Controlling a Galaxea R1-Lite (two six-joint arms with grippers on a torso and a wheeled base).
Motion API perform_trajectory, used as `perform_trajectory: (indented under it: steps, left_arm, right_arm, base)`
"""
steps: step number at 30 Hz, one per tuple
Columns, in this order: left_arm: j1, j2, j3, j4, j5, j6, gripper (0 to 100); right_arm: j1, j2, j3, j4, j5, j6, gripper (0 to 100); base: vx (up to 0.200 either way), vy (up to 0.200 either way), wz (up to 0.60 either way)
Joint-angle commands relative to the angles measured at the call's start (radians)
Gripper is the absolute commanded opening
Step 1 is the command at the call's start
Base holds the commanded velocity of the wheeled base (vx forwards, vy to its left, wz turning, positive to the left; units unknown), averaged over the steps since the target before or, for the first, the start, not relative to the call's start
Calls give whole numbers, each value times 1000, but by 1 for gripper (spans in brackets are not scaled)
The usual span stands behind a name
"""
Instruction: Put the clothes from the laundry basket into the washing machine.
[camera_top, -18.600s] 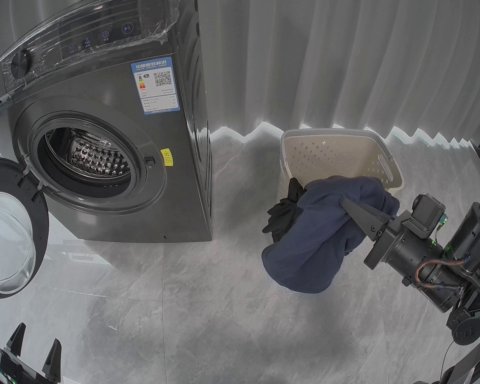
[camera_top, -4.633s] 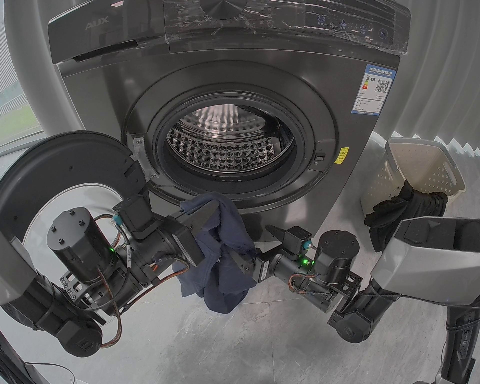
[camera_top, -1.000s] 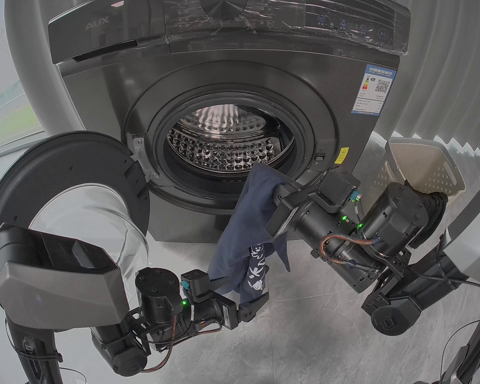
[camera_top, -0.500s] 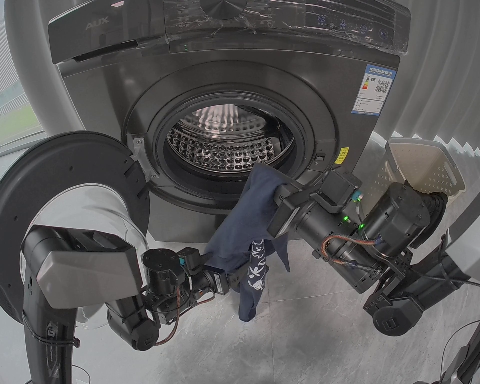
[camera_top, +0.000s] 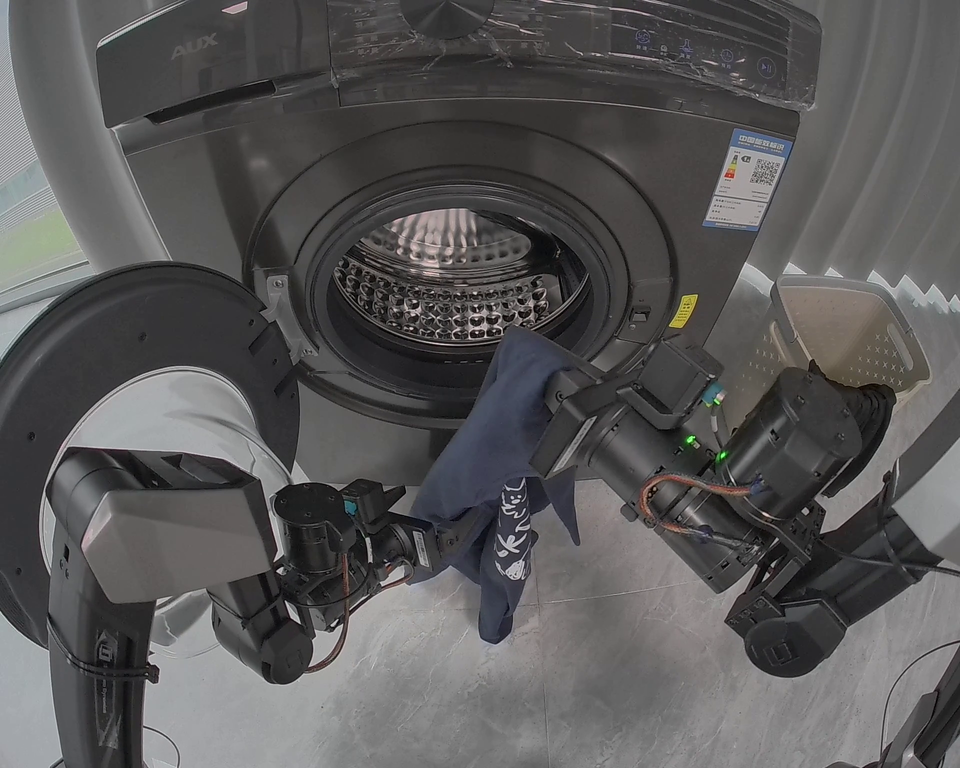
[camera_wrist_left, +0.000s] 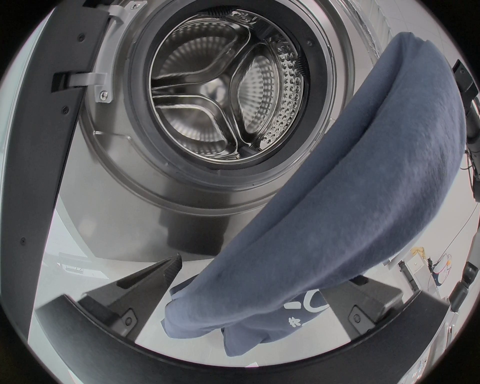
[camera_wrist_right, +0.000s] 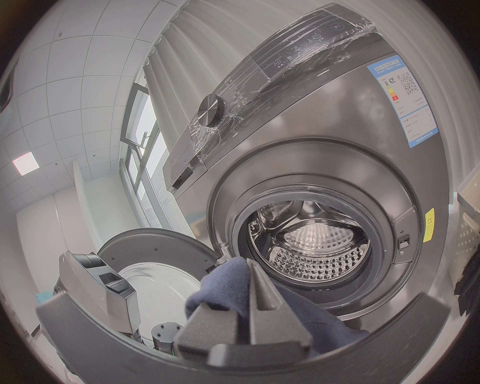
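While right gripper (camera_wrist_right: 251, 272) pinches one navy garment (camera_top: 495, 440); left gripper (camera_wrist_left: 262, 272) spread wide | one drum (camera_top: 445, 290); one basket (camera_top: 850, 340)

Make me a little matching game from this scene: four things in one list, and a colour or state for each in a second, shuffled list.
Things
1. door
2. drum
3. blue top
4. basket

Colour or state
A. cream-coloured
B. hanging from the right fingers
C. swung wide open
D. shiny metal, nothing inside

Pairs: 1-C, 2-D, 3-B, 4-A.
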Motion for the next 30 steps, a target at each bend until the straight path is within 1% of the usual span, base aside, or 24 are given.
perform_trajectory:
  steps: [1,5,10,14,18,19,20,21,22,30]
  left_arm:
    - [-4,1,-16,-6,3,0,100]
    - [-10,-6,-16,-6,21,0,100]
    - [2,-20,-13,-6,67,0,100]
    - [-12,-88,21,-6,63,-2,100]
    - [-68,-140,61,-4,61,0,100]
    - [-68,-140,61,-4,61,0,100]
    - [-91,-155,84,-4,61,0,100]
    - [-91,-155,84,-4,61,0,100]
    - [-114,-163,110,-4,61,0,100]
    - [-182,-191,164,-6,58,-6,100]
  right_arm:
    - [0,-1,0,-1,-3,0,0]
    - [-1,1,-1,1,-3,0,0]
    - [-1,7,-6,2,-3,0,0]
    - [-13,19,-20,6,-3,-2,0]
    - [-21,49,-56,7,-3,-3,0]
    - [-21,49,-56,7,-3,-3,0]
    - [-21,56,-72,9,-3,-3,0]
    - [-21,56,-72,9,-3,-3,0]
    - [-21,56,-90,10,-3,-3,0]
    - [-21,58,-129,19,-3,-6,0]
  base:
    - [0,0,0]
    - [0,0,0]
    - [0,0,0]
    - [0,0,0]
    - [0,0,0]
    - [0,0,0]
    - [0,0,0]
    - [0,0,0]
    - [0,0,0]
    - [0,0,0]
